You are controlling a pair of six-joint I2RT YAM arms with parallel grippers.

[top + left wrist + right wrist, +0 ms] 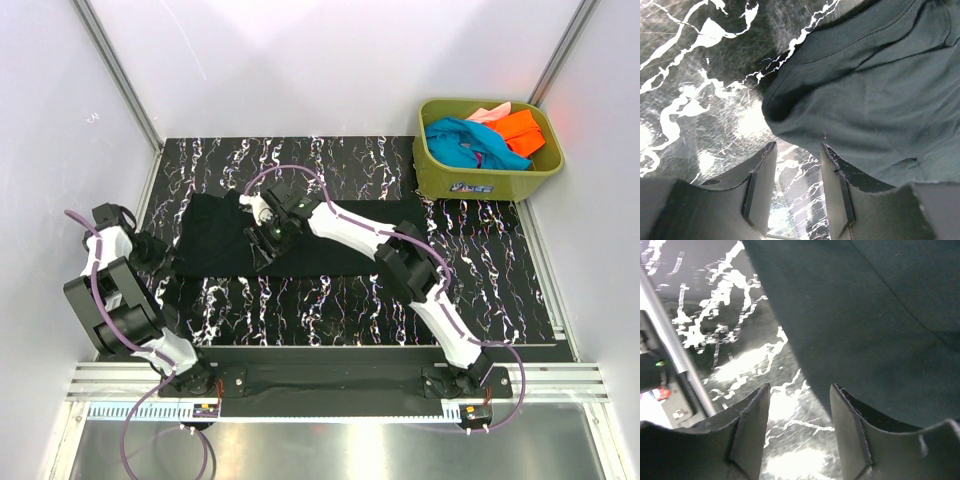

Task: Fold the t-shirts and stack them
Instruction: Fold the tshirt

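A large black t-shirt (212,238) lies folded lengthwise on the marble-patterned mat. My left gripper (157,252) is open and empty at the shirt's left edge; in the left wrist view (797,150) a folded edge of the shirt (870,90) lies just beyond its right fingertip. My right gripper (263,240) is open and empty low over the shirt's near edge; the right wrist view (800,390) shows the shirt (870,315) beside and beyond its right finger. A teal-blue shirt (465,140), an orange shirt (520,130) and a pale pink shirt (490,112) lie bunched in the tub.
The olive-green tub (490,182) stands at the mat's back right corner. White walls with metal posts enclose the back and sides. A metal rail (670,345) and the arm bases run along the near edge.
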